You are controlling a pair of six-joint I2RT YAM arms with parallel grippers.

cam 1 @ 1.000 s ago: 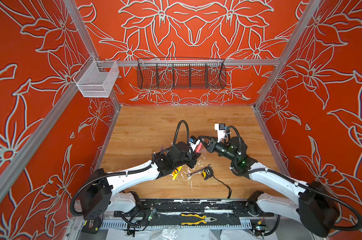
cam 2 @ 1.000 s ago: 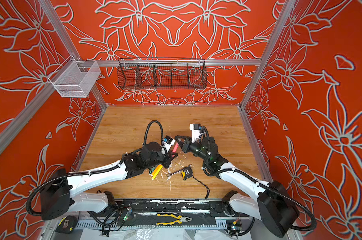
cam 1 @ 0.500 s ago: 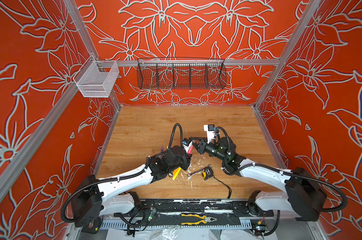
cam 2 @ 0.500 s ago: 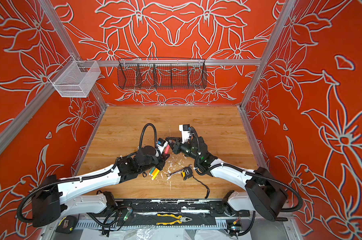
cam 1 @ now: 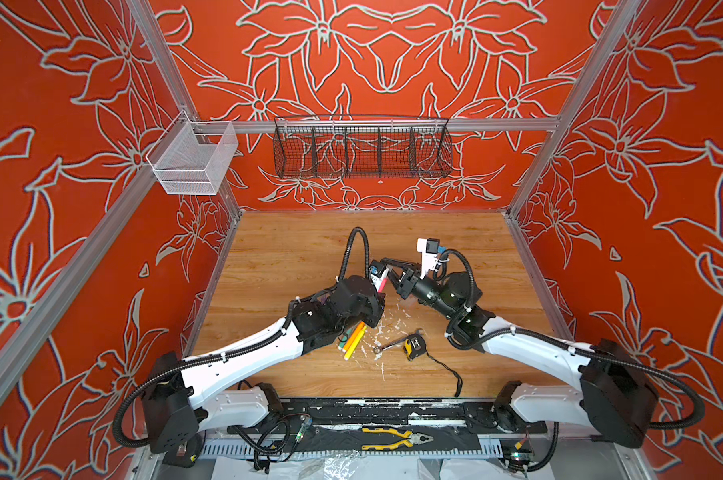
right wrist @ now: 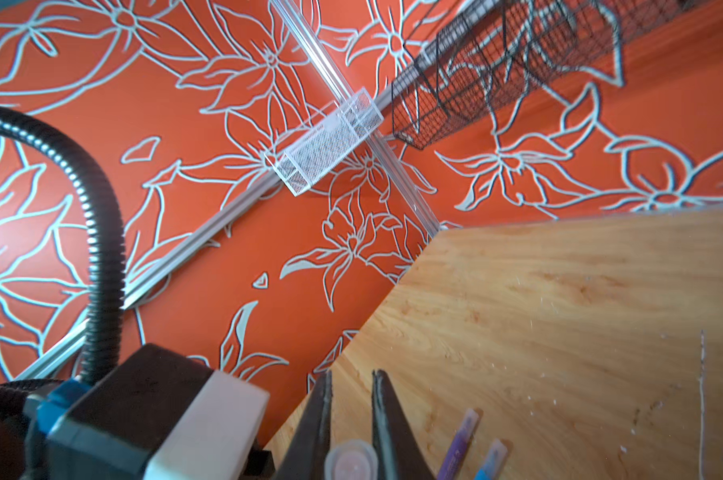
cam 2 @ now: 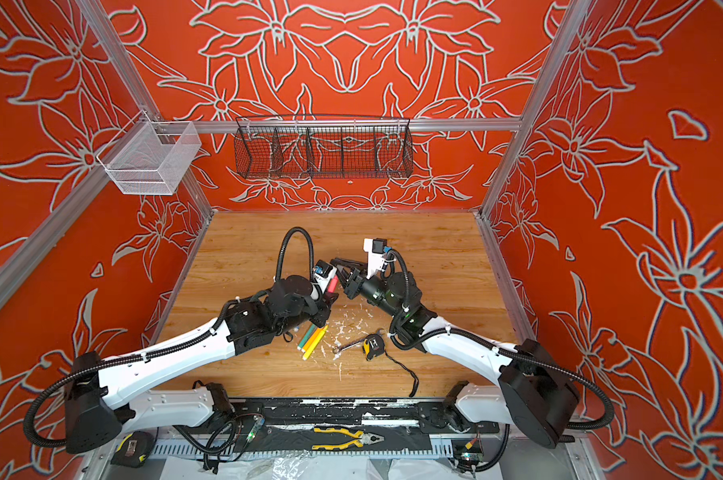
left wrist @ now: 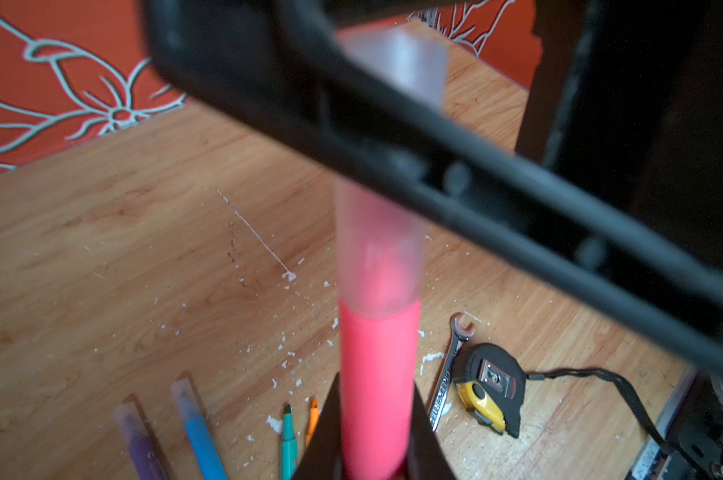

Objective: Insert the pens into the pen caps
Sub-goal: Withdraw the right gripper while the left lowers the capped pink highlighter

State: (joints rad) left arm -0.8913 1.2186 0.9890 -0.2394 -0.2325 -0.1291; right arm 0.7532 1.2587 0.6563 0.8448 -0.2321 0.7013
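Note:
My left gripper [left wrist: 375,386] is shut on the barrel of a pink pen [left wrist: 376,374], held above the table in both top views [cam 1: 381,286] [cam 2: 333,285]. A translucent pen cap [left wrist: 378,253] sits over the pink pen's tip. My right gripper [right wrist: 353,374] is shut on that cap [right wrist: 351,459], and one of its black fingers [left wrist: 393,137] crosses the cap. On the table lie a purple pen [left wrist: 141,444] and a blue pen [left wrist: 199,436], each with a cap on. A green pen [left wrist: 288,440] and an orange pen [left wrist: 312,419] lie with bare tips. A yellow pen [cam 2: 314,345] lies beside them.
A silver wrench [cam 1: 393,344] and a black-and-yellow tape measure [cam 1: 413,345] with its strap lie right of the loose pens, among white flecks. Yellow pliers [cam 1: 397,436] rest on the front rail. A black wire basket [cam 1: 361,151] and a white mesh basket [cam 1: 193,160] hang on the walls.
Both grippers have shifted a little to the left together, the pink pen and the cap staying between them. Both grips look unchanged.

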